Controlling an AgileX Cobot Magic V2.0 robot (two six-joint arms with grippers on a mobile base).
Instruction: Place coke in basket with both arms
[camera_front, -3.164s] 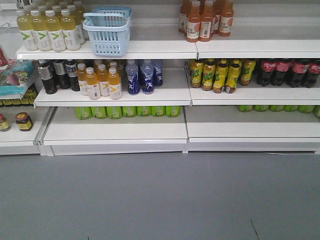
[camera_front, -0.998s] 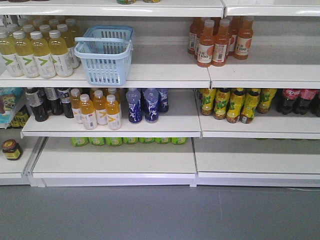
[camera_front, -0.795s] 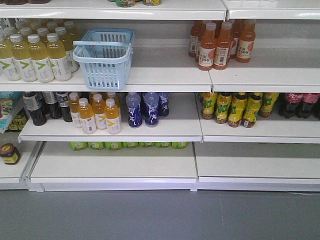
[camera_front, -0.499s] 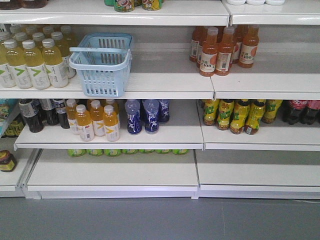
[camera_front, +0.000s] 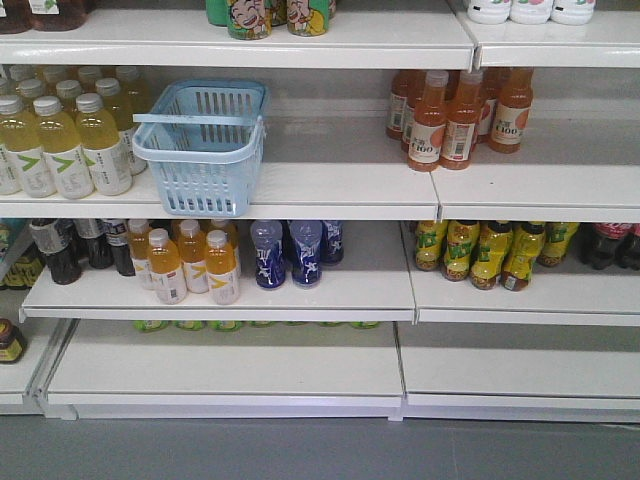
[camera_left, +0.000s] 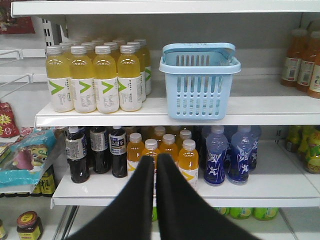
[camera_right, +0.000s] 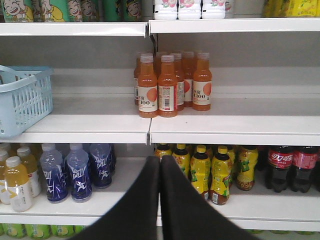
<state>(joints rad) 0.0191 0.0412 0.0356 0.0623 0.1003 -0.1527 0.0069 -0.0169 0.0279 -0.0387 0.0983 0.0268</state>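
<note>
**Both end effectors shut and empty, coke in sight**

From where I stand, the light blue plastic shopping basket sits upright on the white shelf, second from the top, on the left. Pale yellow drink bottles with white labels stand just beside it. It looks empty.

The left end effector has its black fingers pressed together with nothing between them, and points at the shelf below the basket. The right end effector is equally closed and empty. It faces the bay further right, with the basket at the left edge of its view.

I can pick out the Coca-Cola. Dark cola plastic bottles with red labels stand at the far right, one shelf down.

My guess is the job is at an early stage. To do it well, confirm the right cola bottle first. Then open one end effector fully before reaching, and keep clear of the tightly packed neighbouring bottles. The other end effector could steady the basket.
</note>
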